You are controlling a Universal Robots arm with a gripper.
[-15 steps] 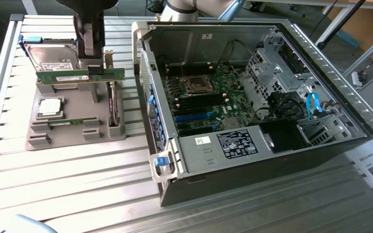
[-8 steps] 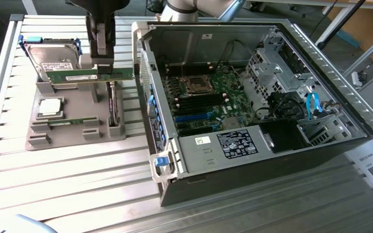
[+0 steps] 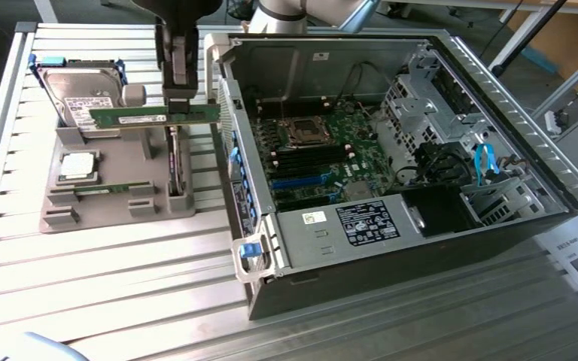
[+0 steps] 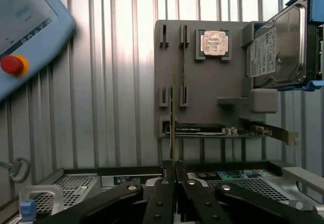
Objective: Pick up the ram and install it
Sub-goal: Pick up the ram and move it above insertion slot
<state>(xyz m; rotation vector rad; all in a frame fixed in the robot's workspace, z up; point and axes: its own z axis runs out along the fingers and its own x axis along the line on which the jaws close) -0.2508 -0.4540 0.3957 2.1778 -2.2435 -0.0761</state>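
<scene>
The ram [image 3: 138, 117] is clamped in the gripper [image 3: 181, 102], whose jaws are clenched on its two flat faces along the upper edge. The grip sits off-centre, nearer the end that faces the computer case [image 3: 369, 248]. The stick hangs clear of the grey fixture tray [image 3: 108, 214] directly beneath the tool. Its long axis lies level, one end pointing toward the hard drive [image 3: 80, 92] and the other toward the case wall, with its broad face upright. In the wrist view the ram [image 4: 172, 112] is only a thin line running out from between the fingertips of the gripper [image 4: 174, 169]. Pinching the faces from above probably leaves the contact edge free underneath, as a slot would need.

Below the tool, a second stick [image 4: 183, 64] rests on edge in the tray's posts. The processor [image 4: 213, 42] lies flat in its pocket beyond it. The expansion card [image 4: 200, 129] stands in its own slot, close under the fingers. Off to the tool's side, inside the open case, the motherboard [image 3: 319, 150] lies exposed with its memory slots [image 3: 291, 159] bare.
</scene>
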